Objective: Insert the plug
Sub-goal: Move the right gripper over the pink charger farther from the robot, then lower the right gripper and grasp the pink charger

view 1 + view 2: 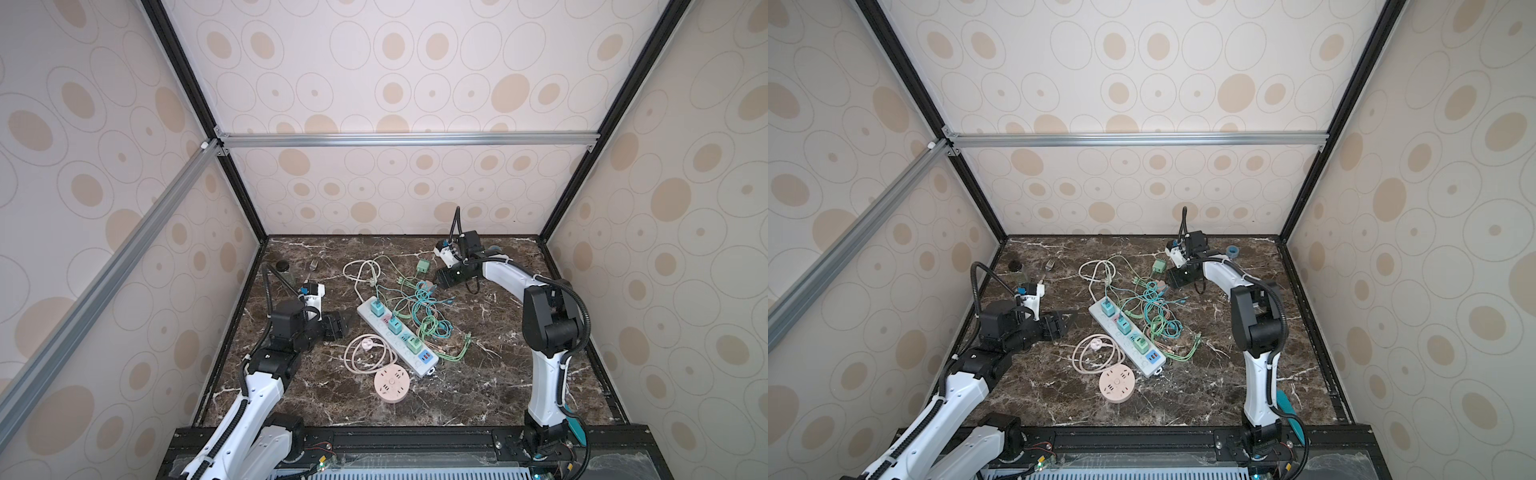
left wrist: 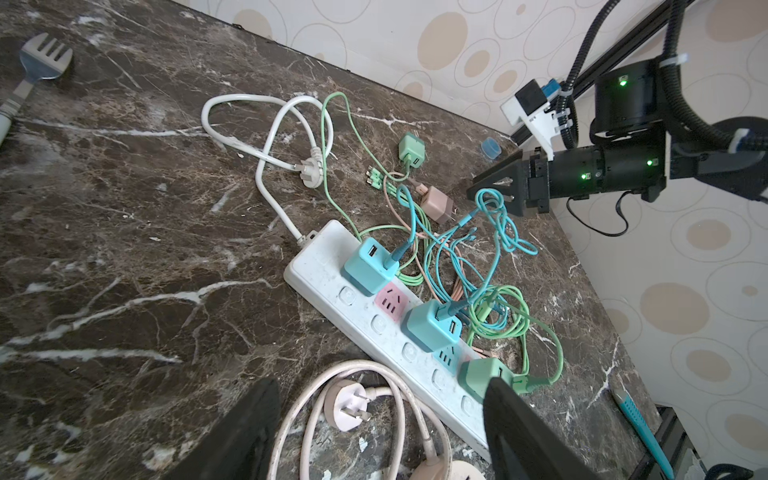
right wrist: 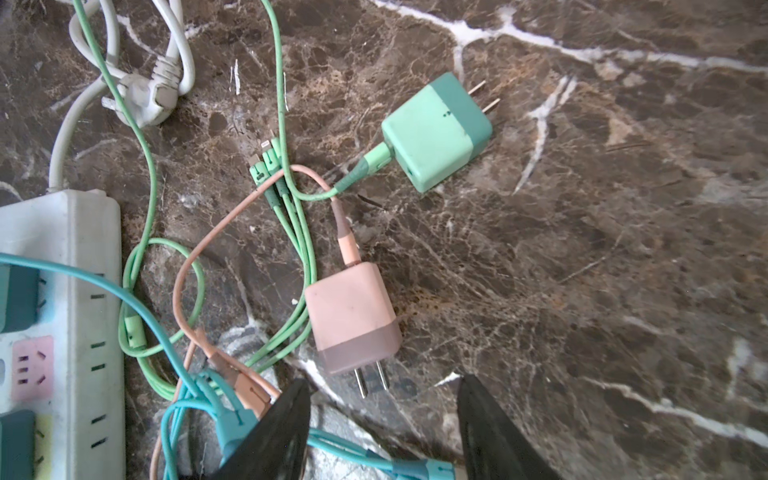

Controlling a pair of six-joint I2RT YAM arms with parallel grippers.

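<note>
left gripper (image 1: 340, 323) fingers apart, empty, just beside strip (image 2: 320, 270) with three chargers in it. farther back, pink plug (image 3: 351, 316) lies loose on table (image 3: 582, 249), prongs toward right gripper (image 3: 384, 384), fingers apart, empty. green plug (image 3: 436, 129) loose beyond.

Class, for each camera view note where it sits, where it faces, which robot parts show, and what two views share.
Top views: high at the front, looking down on the dark marble table; both arms show.
Left wrist: on the left arm, facing across the white power strip toward the right gripper; left gripper fingers show.
Right wrist: on the right arm, looking down at the pink charger plug; right gripper fingers show.
Shared: both wrist views show that strip.
</note>
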